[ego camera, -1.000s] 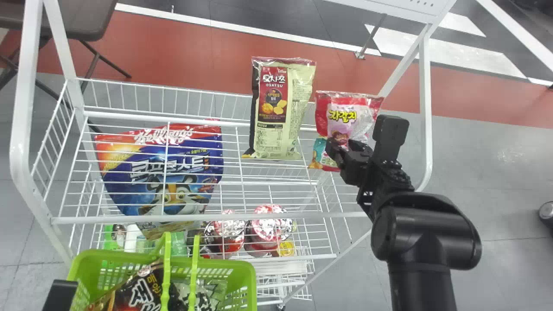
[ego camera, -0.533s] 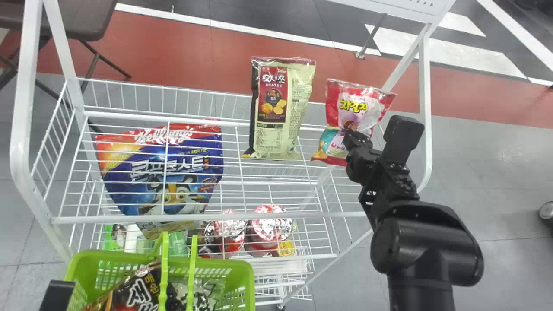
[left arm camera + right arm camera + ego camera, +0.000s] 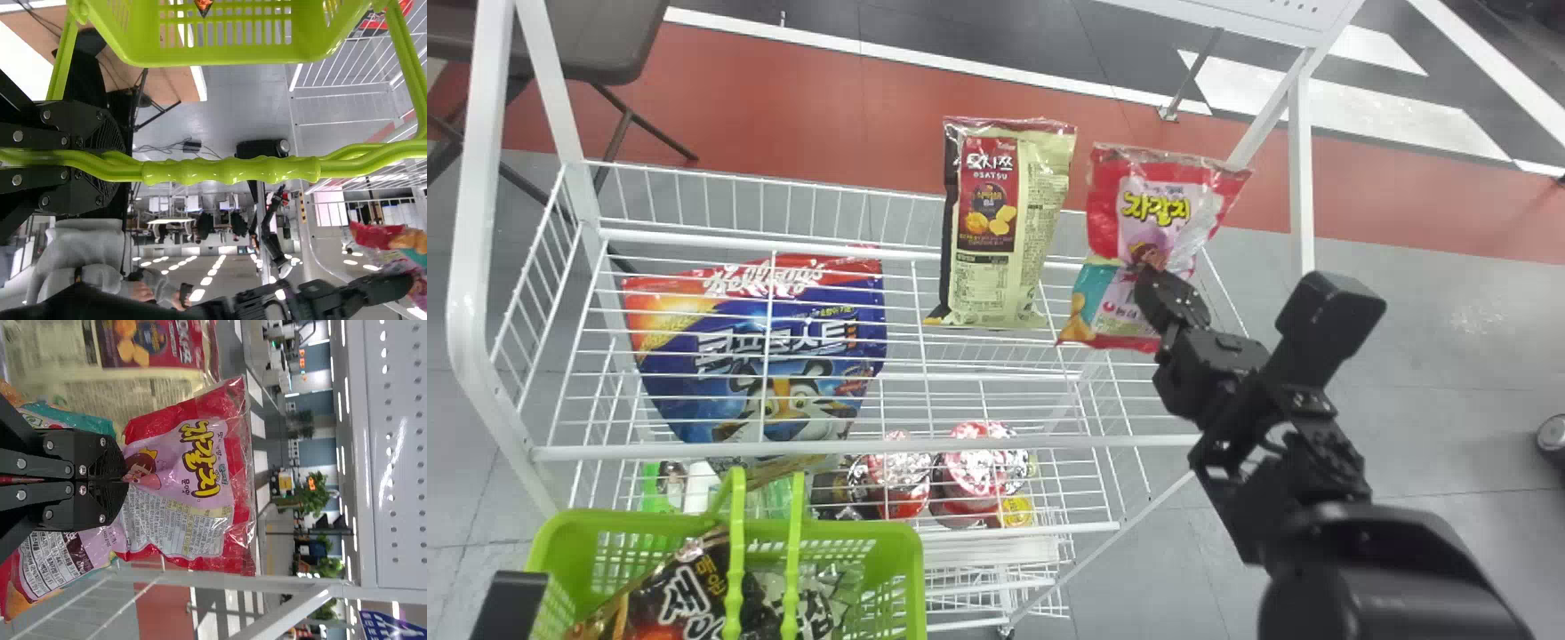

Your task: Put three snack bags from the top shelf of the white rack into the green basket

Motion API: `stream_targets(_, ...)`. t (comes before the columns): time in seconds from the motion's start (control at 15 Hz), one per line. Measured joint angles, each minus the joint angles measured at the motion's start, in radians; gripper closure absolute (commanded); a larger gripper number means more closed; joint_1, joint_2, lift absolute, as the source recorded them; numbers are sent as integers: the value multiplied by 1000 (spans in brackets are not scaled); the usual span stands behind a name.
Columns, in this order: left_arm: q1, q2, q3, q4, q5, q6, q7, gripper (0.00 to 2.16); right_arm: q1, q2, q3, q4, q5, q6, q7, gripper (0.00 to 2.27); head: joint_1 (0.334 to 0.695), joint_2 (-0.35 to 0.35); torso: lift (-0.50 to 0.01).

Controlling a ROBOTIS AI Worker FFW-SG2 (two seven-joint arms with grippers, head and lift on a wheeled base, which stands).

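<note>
Well, from where I'm standing, the way home for the pink-and-red snack bag (image 3: 1165,209) is down and across: the green basket (image 3: 910,556) lies to the robot's left of the right claw (image 3: 1149,280) and nearer its body, past the front edge of the top shelf (image 3: 1138,442). That claw is closed down on the bag, pinching it around the middle, out by the shelf's right end, towards the back corner. The bag's long axis runs mostly up and down, its top tipped a little to the right; whether its foot is clear of the wire I can't tell. The left claw (image 3: 115,160) is shut round the basket's handle (image 3: 233,171), well apart from the bag, so the carrying falls to the right arm. I'd lift first, since the cream-coloured bag (image 3: 1005,222) stands just to the left and could get knocked, then swing over the front edge and turn the bag to slip past the handle bars. It's a glossy thing, red at both ends with a pale pink panel, yellow lettering and a patch of teal low down, the film creased where it's nipped. Among what's in the basket are a black bag (image 3: 694,582) and a silvery-green one, so this may well be the third.
</note>
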Motion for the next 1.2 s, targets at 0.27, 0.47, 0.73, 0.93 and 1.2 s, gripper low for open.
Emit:
stream_targets(0.27,18,-1,14,-43,14,22,-1,2148,168,8,-17,-156,-119,140,127,2013,695,-350,0)
stream_targets(0.47,37,-4,11,-76,26,22,-1,2148,255,21,-63,-244,-205,298,231,2013,695,-350,0)
stream_targets(0.73,49,-8,9,-95,29,22,0,2148,302,22,-115,-280,-301,622,346,2013,695,-350,0)
stream_targets(0.93,53,-8,9,-104,29,22,5,2148,334,20,-91,-266,-281,674,366,2017,695,-350,0)
stream_targets(1.2,62,-8,4,-117,28,22,4,2148,350,-4,29,-159,-196,638,360,2013,695,-350,0)
